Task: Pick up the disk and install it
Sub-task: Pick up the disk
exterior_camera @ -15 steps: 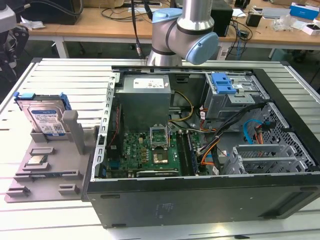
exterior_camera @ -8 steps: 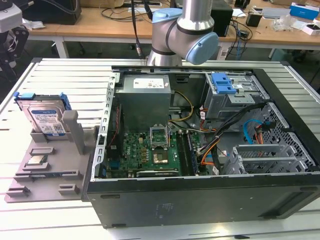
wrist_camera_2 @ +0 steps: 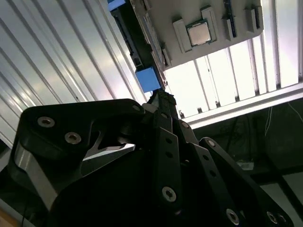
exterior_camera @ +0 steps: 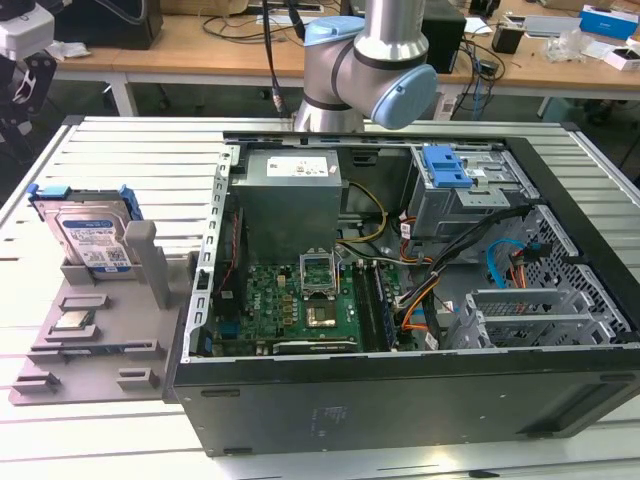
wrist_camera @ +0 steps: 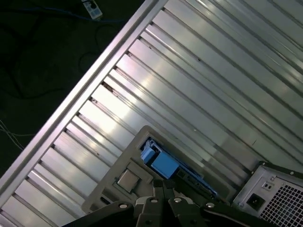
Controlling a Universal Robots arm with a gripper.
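The disk (exterior_camera: 93, 232), a flat silver metal hard drive framed by a blue plastic carrier bracket, stands upright on edge in a slot of the grey plastic fixture tray (exterior_camera: 110, 345) at the exterior view's left, well apart from the open black computer case (exterior_camera: 400, 395). A small square silver chip (exterior_camera: 73, 320) lies flat on the tray, nearer than the disk. Tray and case rest on the ribbed aluminium table (exterior_camera: 140, 160). In both wrist views the black gripper (wrist_camera_2: 160, 100) (wrist_camera: 163, 187) points toward the disk without touching it; it is shut, with nothing in it
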